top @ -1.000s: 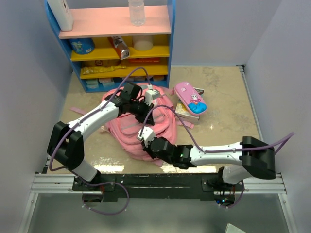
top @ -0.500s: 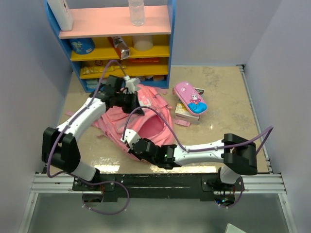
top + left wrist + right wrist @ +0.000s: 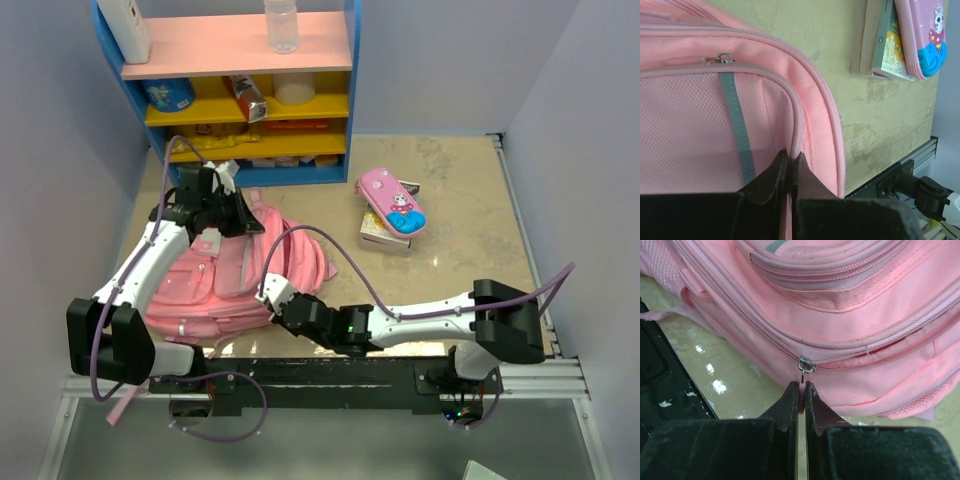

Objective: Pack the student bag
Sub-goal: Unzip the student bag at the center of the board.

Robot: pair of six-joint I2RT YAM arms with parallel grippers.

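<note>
The worktop [image 3: 460,200] carries everything. At its far edge, beyond the bag, stands the shelf unit [image 3: 200,45], with a clear bottle [image 3: 281,25] on its top board and boxes and a blue tub on the lower shelves, too small to name further.

The student bag [image 3: 215,285] is the main change. A second ago it sat bunched mid-worktop, and half a second ago its mouth gaped, showing a pink lining. Now it has been dragged to the left side and lies flattened, with only a narrow opening visible from above. What it holds, if anything, cannot be seen.

The left gripper [image 3: 791,157] has its fingers pressed narrow, pinching the piped seam on the bag's far side. It seems to be anchoring the fabric. The right gripper [image 3: 801,387], at the bag's near edge, is clamped just as narrowly on the thin pull hanging from the zip slider [image 3: 807,364]. On one side of the slider the teeth are meshed. On the other a dark red gap shows, so this zip is only partly shut.

To the right of the bag, well apart from it, the pencil case [image 3: 393,200] lies closed on top of some books [image 3: 383,235]. Since both are outside the bag, packing looks unfinished. If they belong inside, the zip will need to run open, not shut.
</note>
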